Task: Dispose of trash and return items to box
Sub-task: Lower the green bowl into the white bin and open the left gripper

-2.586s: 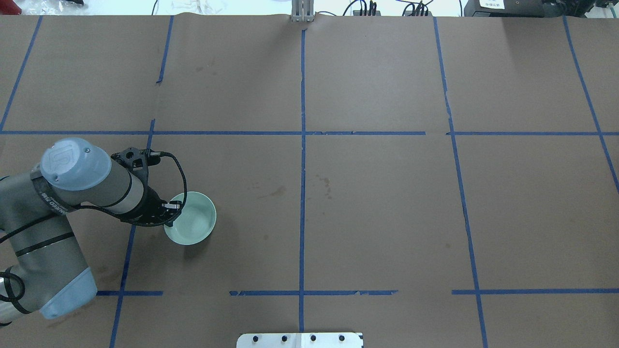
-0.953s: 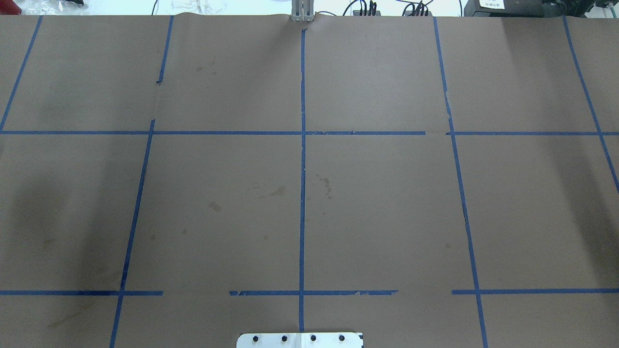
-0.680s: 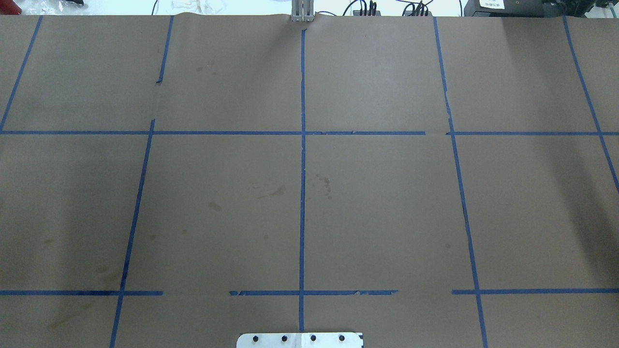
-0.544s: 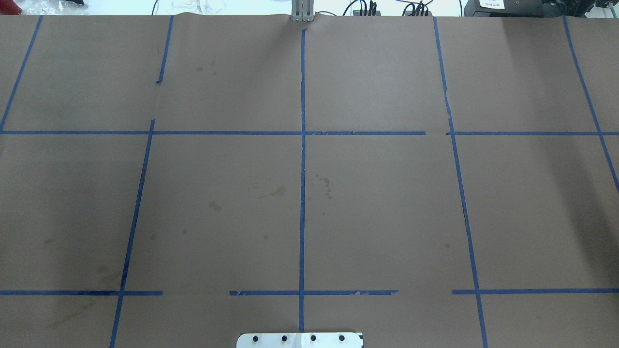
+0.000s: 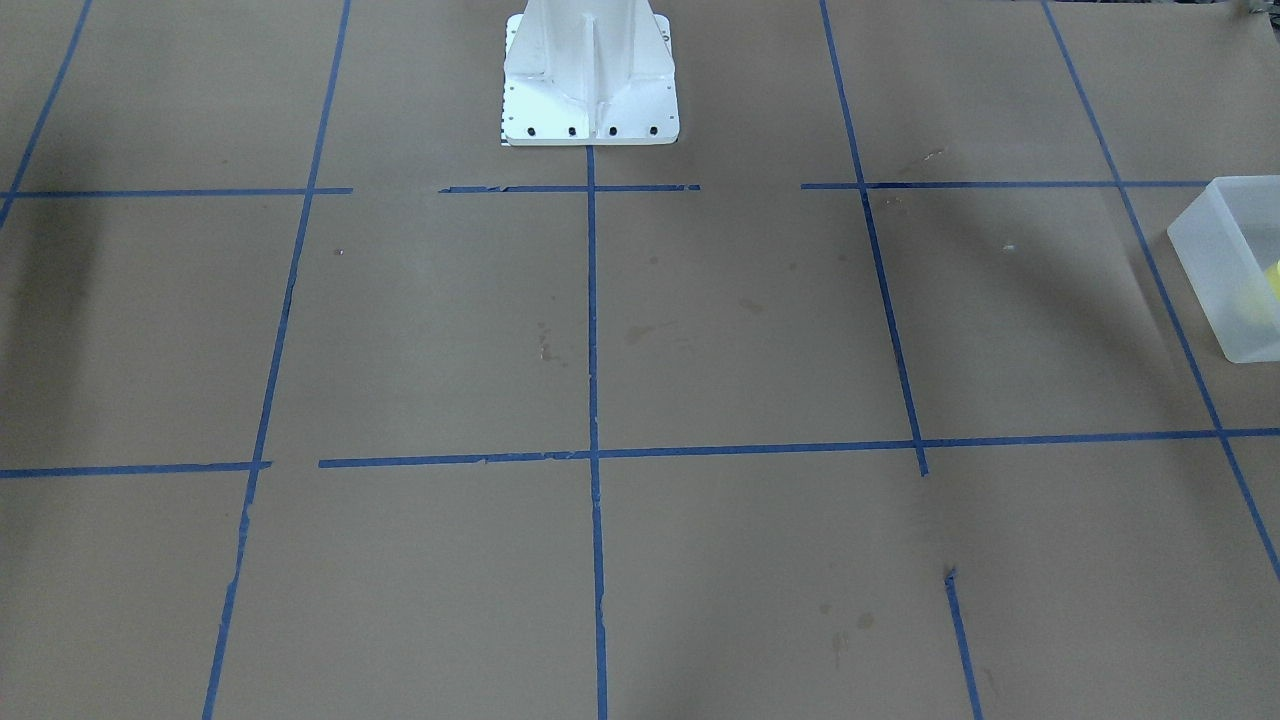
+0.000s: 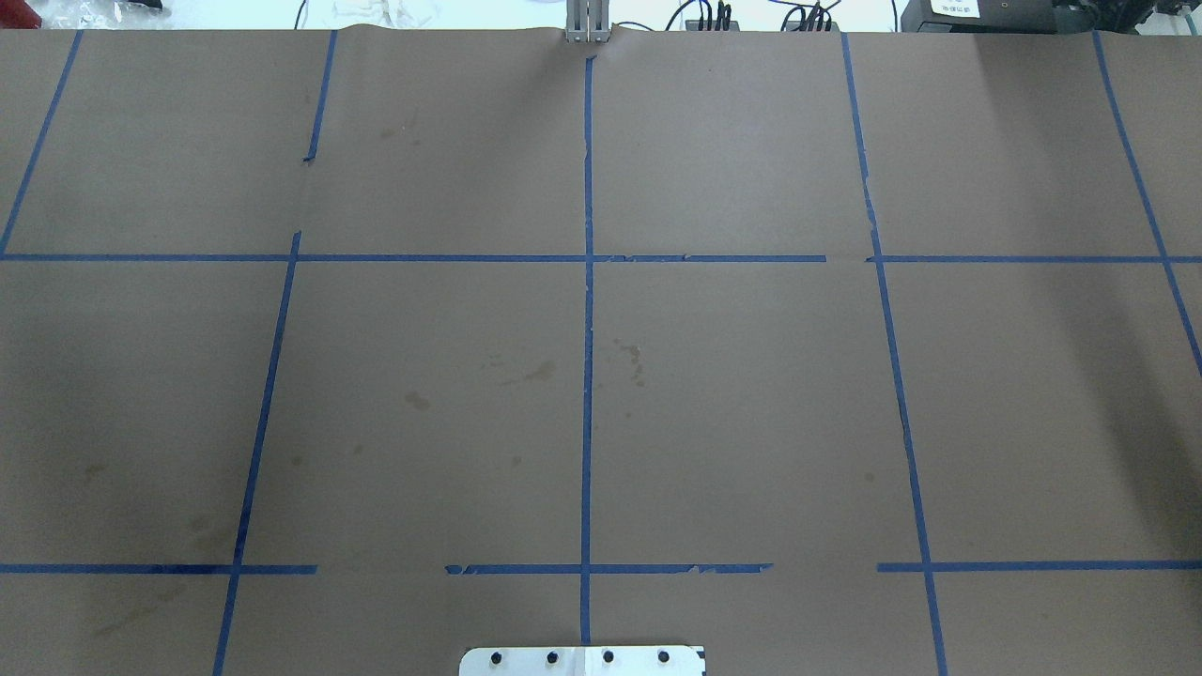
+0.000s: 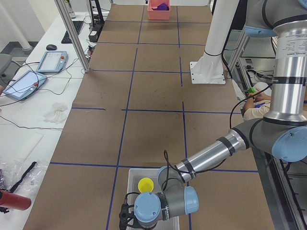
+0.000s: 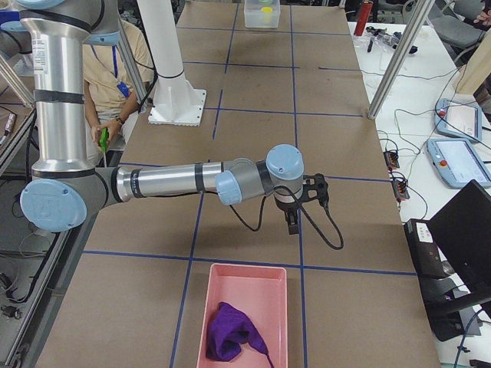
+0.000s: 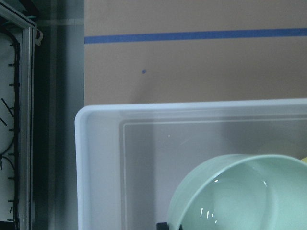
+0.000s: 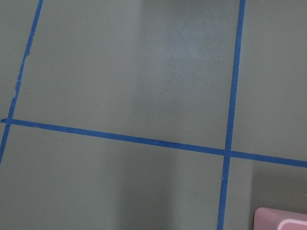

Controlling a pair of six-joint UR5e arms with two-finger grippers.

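The mint-green bowl (image 9: 240, 194) hangs close under the left wrist camera, over the inside of the frosted-white box (image 9: 80, 158). A dark fingertip (image 9: 162, 225) shows at the bowl's rim, so my left gripper (image 7: 127, 216) looks shut on the bowl. The yellow cup (image 7: 145, 184) stands inside the box (image 7: 135, 173). The box also shows at the right edge of the front-facing view (image 5: 1215, 265). My right gripper (image 8: 293, 222) hovers above the table near the pink bin; I cannot tell whether it is open or shut.
A pink bin (image 8: 245, 285) holding a purple cloth (image 8: 232, 331) stands at the table's end on my right. The white robot base (image 5: 590, 75) is at the table's middle edge. Blue tape lines cross the brown paper. A person sits behind the base (image 8: 115, 73).
2.6 s ago my left arm held the bowl by its rim over the left of the table. Arm and bowl have since left the overhead view; nothing changes there in the last second.
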